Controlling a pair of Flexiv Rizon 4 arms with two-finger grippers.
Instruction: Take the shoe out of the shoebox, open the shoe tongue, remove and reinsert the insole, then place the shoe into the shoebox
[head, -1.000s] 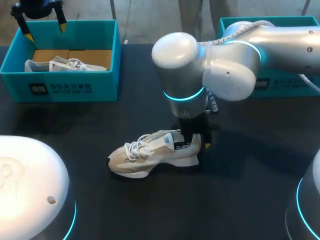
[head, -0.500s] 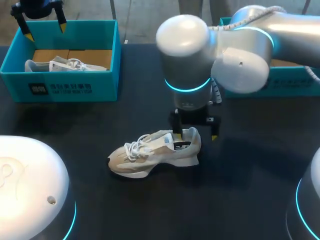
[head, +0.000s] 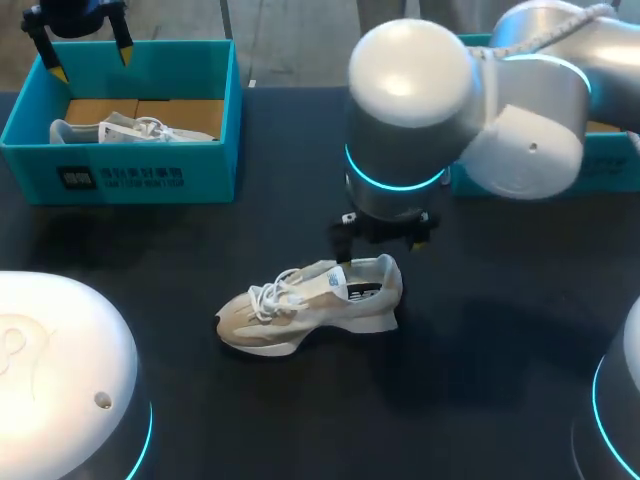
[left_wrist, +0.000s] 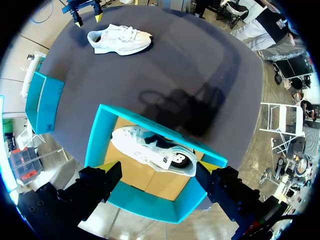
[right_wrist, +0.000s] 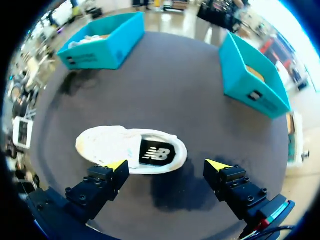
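Dark table (head: 500, 330): one shoe (head: 310, 305), upright on its sole, mid-surface. Right gripper (head: 383, 232) spread, hovering over its heel. Left gripper (head: 90, 58) spread above shoebox (head: 120, 175). I'd descend straight, straddling the collar, pinching gently.

Right hand (head: 382, 238) near centre, pointing down, fingers wide apart. Left hand (head: 92, 58) far back-left, fingers apart.

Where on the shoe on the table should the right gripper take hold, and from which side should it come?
Probably the heel's back wall, from straight above: one finger into the opening, one behind the heel. The shoe stands upright on its sole with its opening facing up, and the open right gripper hangs over that end.
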